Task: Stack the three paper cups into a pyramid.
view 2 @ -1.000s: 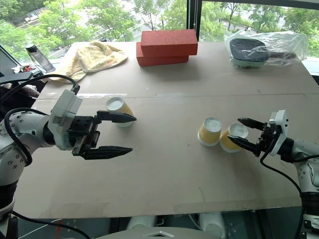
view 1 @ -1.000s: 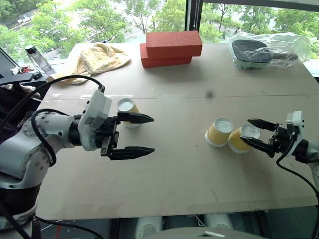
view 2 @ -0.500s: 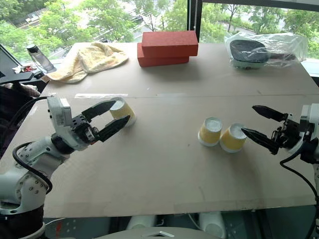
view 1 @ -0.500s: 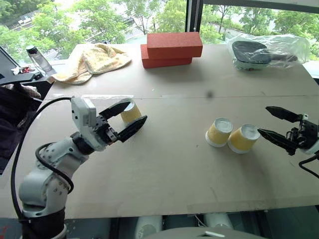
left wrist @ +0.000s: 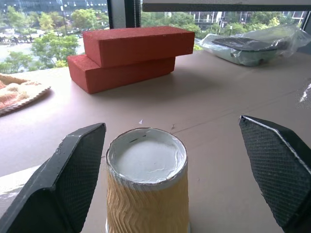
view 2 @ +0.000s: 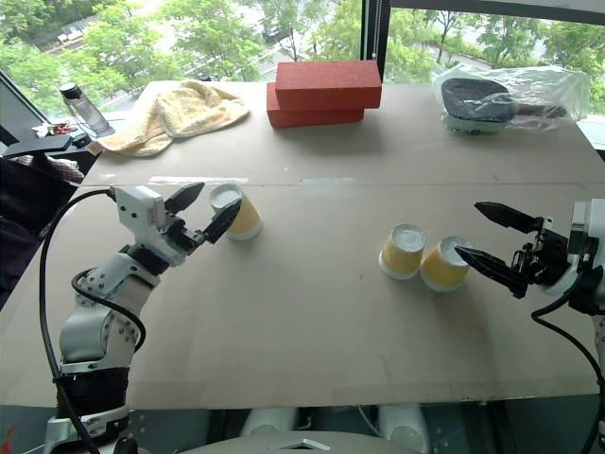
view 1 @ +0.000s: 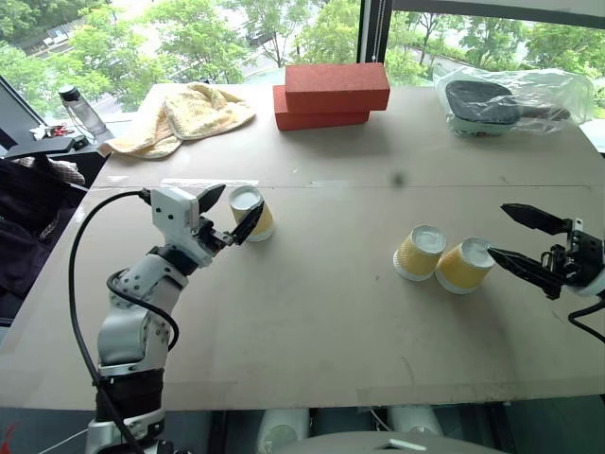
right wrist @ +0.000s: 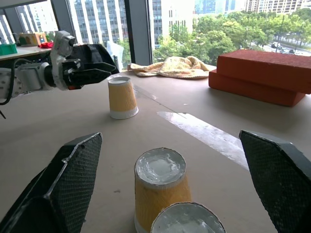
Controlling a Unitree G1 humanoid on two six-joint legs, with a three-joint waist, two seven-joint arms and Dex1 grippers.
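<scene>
- Cups: three paper cups stand upside down on the worktop (view 1: 321,322), none stacked.
- Two of them sit touching on the robot's right: one (view 1: 418,252) upright on its rim, the other (view 1: 463,266) just beside it, also upright.
- Right gripper (view 1: 509,234) hangs just beside the rightmost cup, its fingers (view 1: 529,218) spread wide, the lower fingertip close to that cup's white base.
- Third cup (view 1: 251,213) stands alone, well apart on the robot's left.
- Left gripper (view 1: 230,211) has its fingers (left wrist: 73,170) spread, one on each side of this cup without touching it.
- Farther back lie a yellow towel (view 1: 184,113), two stacked red bricks (view 1: 333,93) and a plastic-wrapped item (view 1: 510,95).
</scene>
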